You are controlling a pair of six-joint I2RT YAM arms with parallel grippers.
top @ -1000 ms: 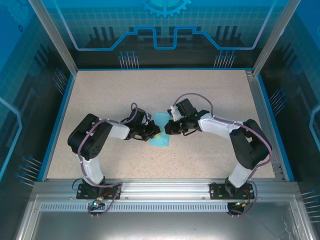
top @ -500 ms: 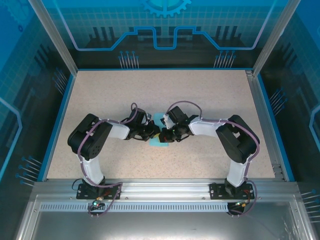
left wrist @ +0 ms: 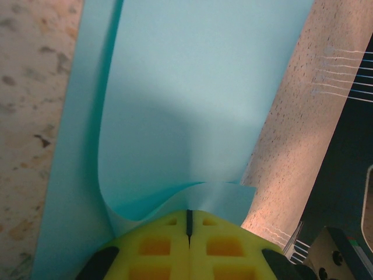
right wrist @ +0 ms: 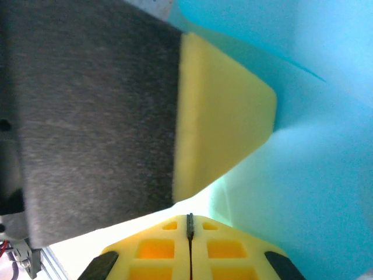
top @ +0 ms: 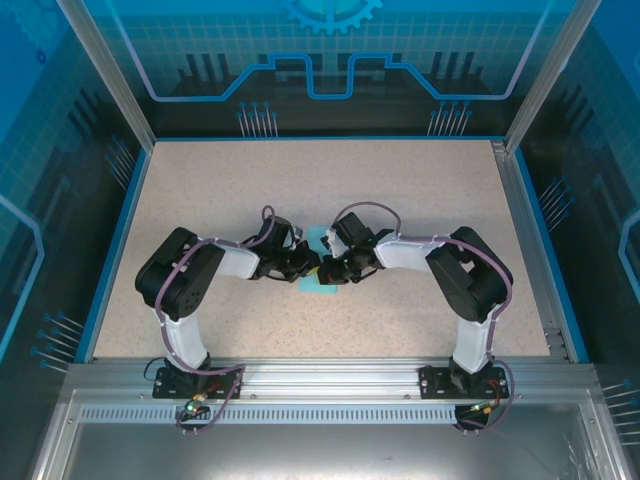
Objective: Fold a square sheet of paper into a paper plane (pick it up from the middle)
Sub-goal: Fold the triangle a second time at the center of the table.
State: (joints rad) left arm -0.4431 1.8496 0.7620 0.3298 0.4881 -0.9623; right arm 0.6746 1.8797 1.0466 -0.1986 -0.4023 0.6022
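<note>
Light-blue and part-folded, the square sheet of paper [top: 318,286] lies on the tabletop [top: 420,200]. At the sheet's left side, the left claw [left wrist: 188,217] pinches a curled-up layer. The right claw [right wrist: 189,224], jaws closed, has swung in from the sheet's right to meet it, probably to press a crease. Whether it grips paper is unclear.

Mid-table, we see the square sheet of paper [top: 318,284], thin, plain and light blue, partly folded. From the left wrist, its upper layer [left wrist: 192,87] leaves a strip of the lower layer bare along the left. Its near edge curls up, pinched in the closed left gripper [left wrist: 188,219].
</note>
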